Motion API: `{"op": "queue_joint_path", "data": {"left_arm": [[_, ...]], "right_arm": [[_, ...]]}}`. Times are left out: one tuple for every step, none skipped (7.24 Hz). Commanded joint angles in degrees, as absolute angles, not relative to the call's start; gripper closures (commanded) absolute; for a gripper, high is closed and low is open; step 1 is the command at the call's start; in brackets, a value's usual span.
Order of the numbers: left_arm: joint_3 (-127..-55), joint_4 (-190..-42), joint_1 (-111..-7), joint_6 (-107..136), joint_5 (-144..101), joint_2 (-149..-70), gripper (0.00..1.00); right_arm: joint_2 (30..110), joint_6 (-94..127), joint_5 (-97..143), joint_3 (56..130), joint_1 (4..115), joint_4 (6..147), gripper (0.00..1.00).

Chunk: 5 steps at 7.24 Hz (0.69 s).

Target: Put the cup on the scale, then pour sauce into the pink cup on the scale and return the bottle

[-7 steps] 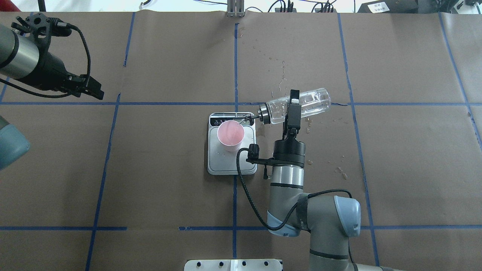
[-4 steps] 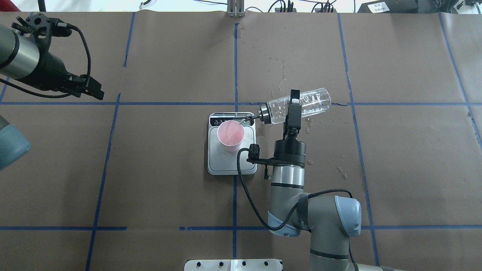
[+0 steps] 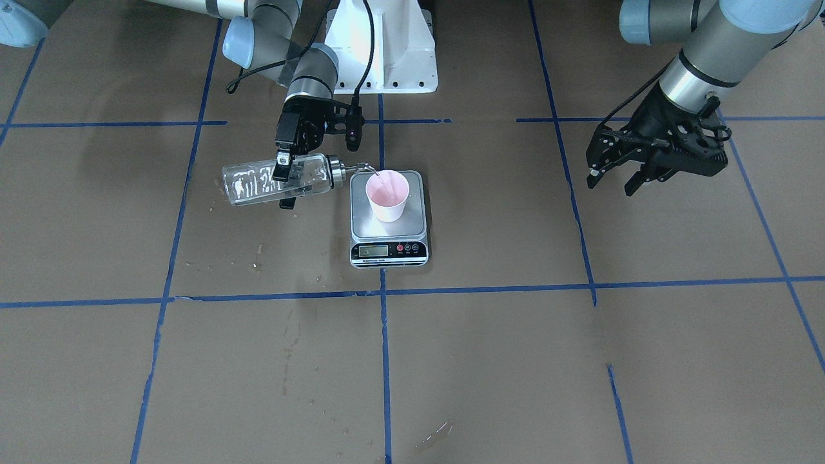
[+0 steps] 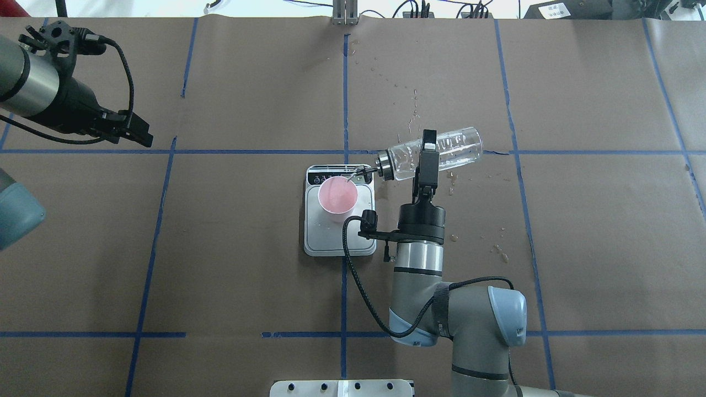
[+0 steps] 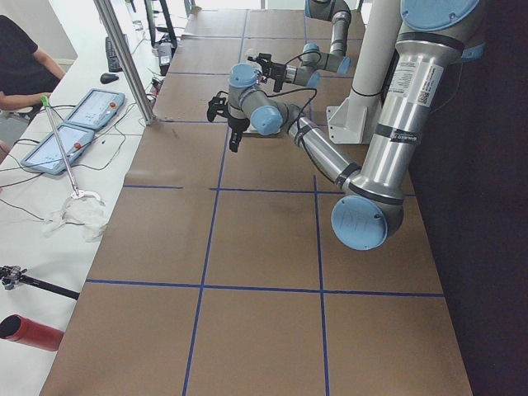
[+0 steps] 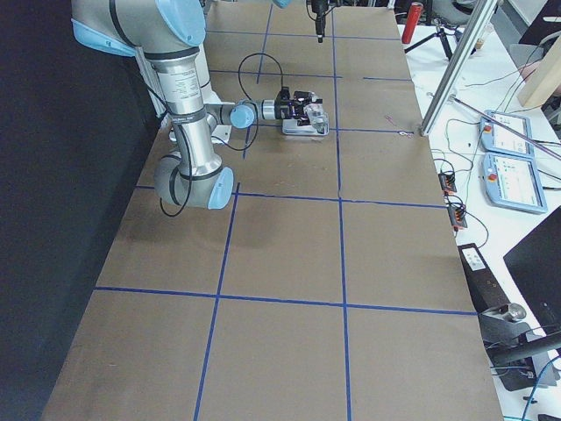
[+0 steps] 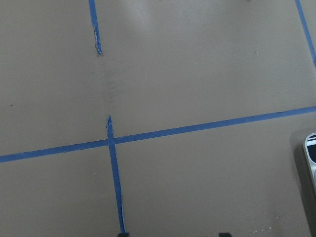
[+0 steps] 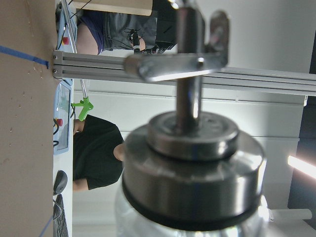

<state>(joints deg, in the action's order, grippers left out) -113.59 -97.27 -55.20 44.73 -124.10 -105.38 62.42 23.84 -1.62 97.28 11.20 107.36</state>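
Where the scale (image 4: 339,237) stands, brown paper (image 4: 248,82) shows droplets (image 4: 415,113)

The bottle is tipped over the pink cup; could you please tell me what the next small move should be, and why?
Probably tilt the bottle slightly steeper, its spout over the cup. The right gripper holds it nearly level, and only a thin thread of sauce falls into the cup on the scale.

The display (image 3: 374,250) on the scale (image 3: 416,219) is too small to read.
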Motion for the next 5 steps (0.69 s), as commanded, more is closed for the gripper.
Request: {"op": "queue_joint_path", "data": {"left_arm": [[-113.5, -97.3, -55.2, 44.7, -124.1, -105.4, 0.32], [-113.4, -97.3, -55.1, 44.6, -124.1, -105.5, 0.32], [-113.4, -97.3, -55.1, 44.6, -124.1, -105.6, 0.32], [-113.4, -97.3, -55.1, 44.6, -124.1, -105.6, 0.32], [-113.4, -97.3, -55.1, 44.6, -124.1, -105.6, 0.32]], "right_arm": [[63.1, 24.4, -0.3, 96.9, 10.6, 94.9, 1.00], [64.0, 24.4, 3.4, 96.2, 10.3, 83.0, 1.00], [64.9, 24.4, 4.1, 95.0, 9.9, 74.9, 1.00], [64.9, 25.7, 4.2, 93.6, 9.8, 67.9, 1.00], [64.9, 31.1, 6.0, 93.1, 8.8, 59.0, 1.00]]}}
